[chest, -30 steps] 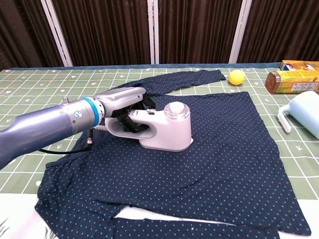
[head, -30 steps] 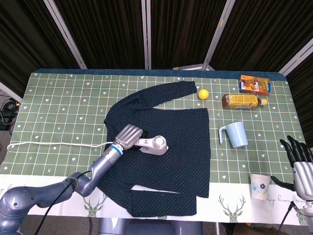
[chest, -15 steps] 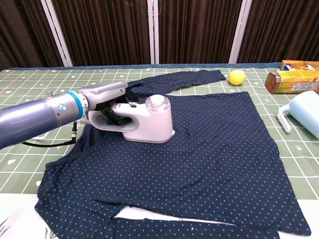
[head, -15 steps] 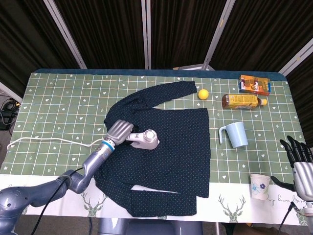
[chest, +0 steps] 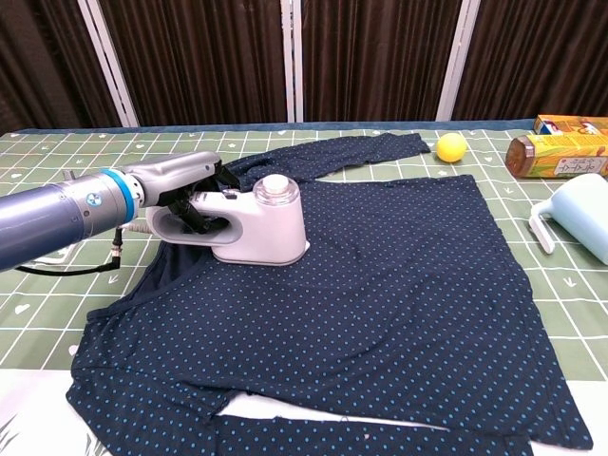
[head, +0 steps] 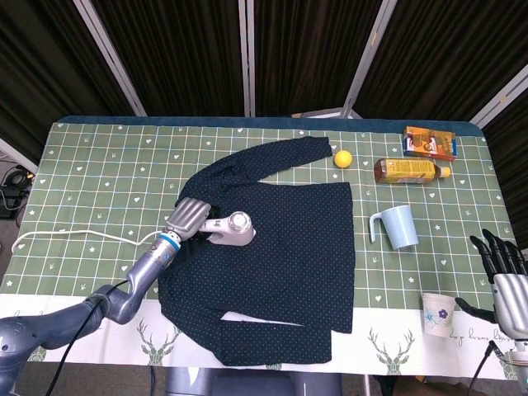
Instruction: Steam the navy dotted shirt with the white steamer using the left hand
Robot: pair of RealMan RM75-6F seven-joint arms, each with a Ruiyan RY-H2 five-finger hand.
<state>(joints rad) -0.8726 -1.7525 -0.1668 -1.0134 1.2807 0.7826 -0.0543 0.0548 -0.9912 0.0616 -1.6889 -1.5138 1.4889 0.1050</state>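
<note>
The navy dotted shirt (head: 280, 247) (chest: 380, 285) lies spread flat on the green checked table. The white steamer (head: 231, 230) (chest: 256, 228) rests on the shirt's upper left part, near the collar and left sleeve. My left hand (head: 186, 219) (chest: 185, 185) grips the steamer's handle from the left side, with the fingers wrapped around it. Its white cord (head: 74, 237) trails left across the table. At the frame's lower right edge, off the table, my right hand (head: 505, 262) shows with fingers apart and holds nothing.
A yellow ball (head: 342, 158) (chest: 450, 146) lies just beyond the shirt. A tea bottle (head: 410, 170) and an orange box (head: 429, 142) sit at the back right. A light blue jug (head: 398, 226) (chest: 579, 226) stands right of the shirt, and a paper cup (head: 438, 313) near the front right.
My left hand has slid the steamer leftward and slightly back across the shirt, from its middle toward the left shoulder. The right hand has stayed put.
</note>
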